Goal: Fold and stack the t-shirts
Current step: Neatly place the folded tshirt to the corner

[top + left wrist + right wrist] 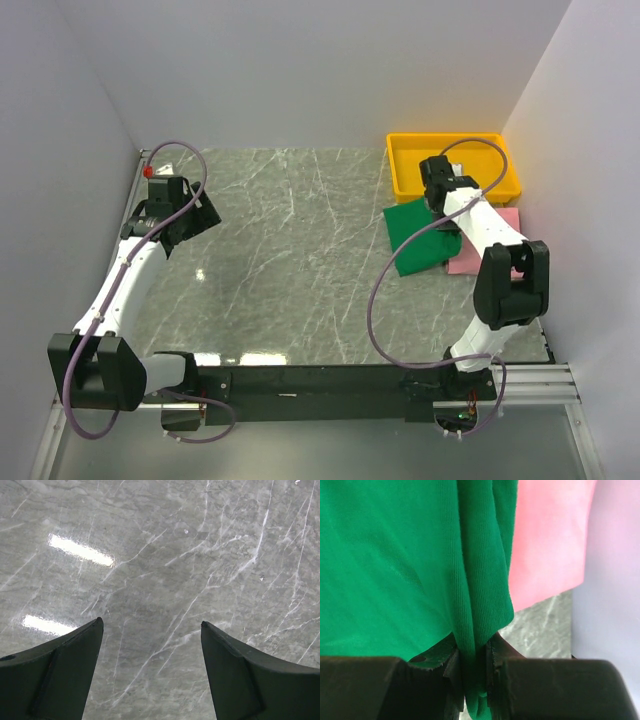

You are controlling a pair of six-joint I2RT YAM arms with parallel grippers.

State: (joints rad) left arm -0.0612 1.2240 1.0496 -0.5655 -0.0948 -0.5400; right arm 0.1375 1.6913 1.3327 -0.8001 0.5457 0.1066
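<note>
The dark green t-shirt [415, 236] lies folded at the right of the table, partly over the light pink t-shirt [478, 255], which lies flat beneath and to its right. My right gripper [441, 205] is shut on a bunched fold of the green t-shirt [395, 565] at its right edge; the pink t-shirt [547, 540] shows behind it in the right wrist view. My left gripper [196, 216] is open and empty above bare marble at the far left, its fingers [60, 675] wide apart.
A yellow plastic tray [455, 165] stands at the back right, just beyond the shirts. White walls close the table on the left, back and right. The grey marble table [290, 260] spreads between the arms.
</note>
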